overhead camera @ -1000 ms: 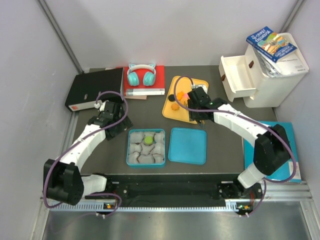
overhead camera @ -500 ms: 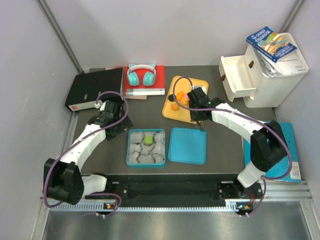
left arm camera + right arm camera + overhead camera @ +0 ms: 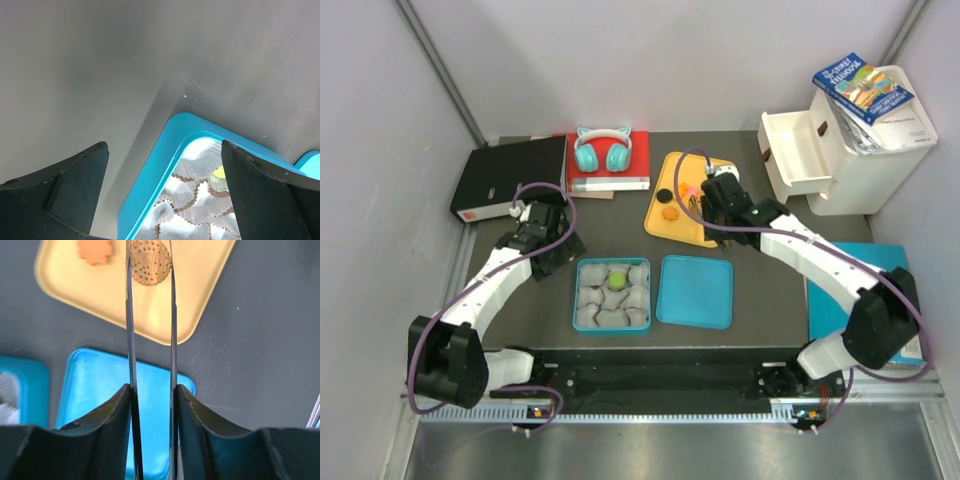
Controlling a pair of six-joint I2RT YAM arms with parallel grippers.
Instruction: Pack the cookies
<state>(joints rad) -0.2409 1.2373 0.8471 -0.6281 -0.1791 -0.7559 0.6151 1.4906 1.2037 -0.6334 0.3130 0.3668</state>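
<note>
My right gripper (image 3: 152, 390) is shut on a pair of thin metal tongs (image 3: 131, 330). Their tips pinch a round dotted orange cookie (image 3: 150, 262) over the yellow tray (image 3: 200, 285). Another orange cookie (image 3: 94, 251) lies on the tray beside it. From above, the right gripper (image 3: 715, 195) hangs over the tray (image 3: 665, 230), where orange (image 3: 670, 213), black (image 3: 663, 196) and pink (image 3: 688, 190) cookies lie. The blue box (image 3: 611, 320) holds paper cups and a green cookie (image 3: 617, 280). My left gripper (image 3: 548, 250) stands open by the box's left corner (image 3: 150, 165), holding nothing.
A blue lid (image 3: 695, 291) lies flat right of the box. At the back stand a black case (image 3: 510, 175), teal headphones (image 3: 601, 150) on a red book, and a white drawer unit (image 3: 850, 140) with its drawer pulled out. A blue mat (image 3: 910, 300) lies at the right edge.
My right gripper has narrowed onto the tongs and risen a little over the tray, its elbow swinging right. The left arm has not moved.
</note>
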